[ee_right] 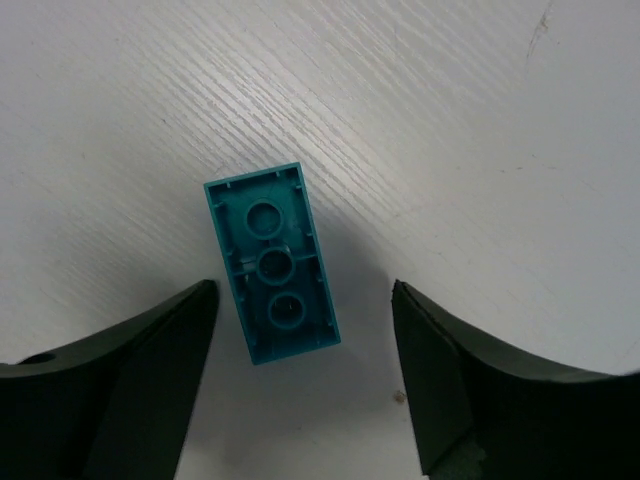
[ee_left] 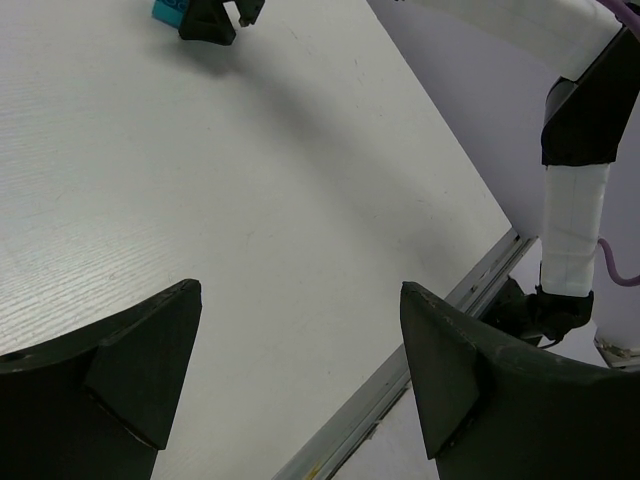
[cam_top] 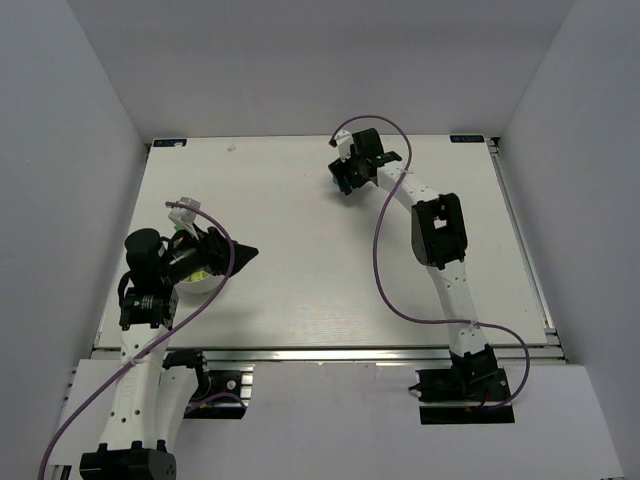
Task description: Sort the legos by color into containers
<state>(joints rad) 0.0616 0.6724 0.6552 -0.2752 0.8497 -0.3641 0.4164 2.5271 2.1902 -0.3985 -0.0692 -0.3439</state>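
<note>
Two tools are mine, and both stand wide with nothing held. At the left of the overhead view my left tool (cam_top: 240,255) hangs well above the counter (cam_top: 300,290), its tip pointing toward the middle of the frame. In its own camera the dark fingers (ee_left: 140,370) are spread far apart over bare white surface. Under that arm, lower left, sits the white bowl (cam_top: 200,284), mostly hidden by the arm. A scrap of yellow-green shows inside it, but I cannot tell which compartment it lies in. Right of centre and toward the top of the overhead view, my right tool (cam_top: 345,180) is low over the counter. Its wrist camera shows the cyan brick (ee_right: 272,262) lying hollow side up and turned slightly off square. It sits between the spread fingers, nearer the left one, and touches neither.
</note>
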